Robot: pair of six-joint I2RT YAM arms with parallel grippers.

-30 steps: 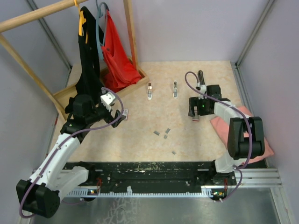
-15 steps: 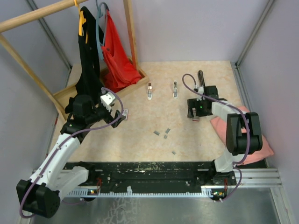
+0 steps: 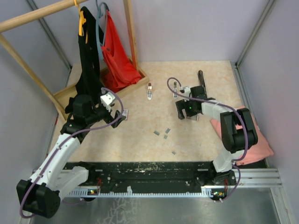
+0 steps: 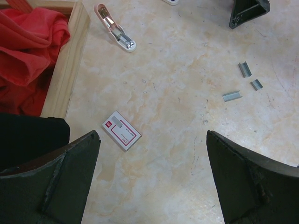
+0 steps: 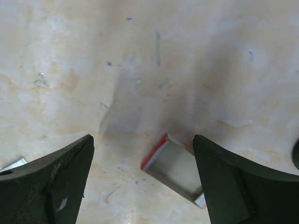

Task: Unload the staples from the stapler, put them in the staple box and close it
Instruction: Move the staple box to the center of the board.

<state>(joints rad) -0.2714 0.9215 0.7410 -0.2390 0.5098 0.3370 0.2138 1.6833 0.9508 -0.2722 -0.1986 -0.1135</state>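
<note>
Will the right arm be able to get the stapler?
Probably yes. The stapler lies in the open, just beyond the right gripper, whose jaws stand open. Nothing sits between them, though the arm would have to turn back toward it.

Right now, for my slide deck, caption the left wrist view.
Open left gripper hovers over a small red-and-white box, loose staples to its right.

bench [image 4: 187, 107]: smooth beige marbled laminate look, slight sheen, fine scratches. staples [image 4: 232, 96]: bare grey metal, dull shine. small box [image 4: 121, 130]: matt printed card. frame [image 4: 67, 65]: raw light wood. red garment [image 4: 25, 42]: soft matt cloth. left gripper [image 4: 152, 140] jaws: grainy matt black plastic.
</note>
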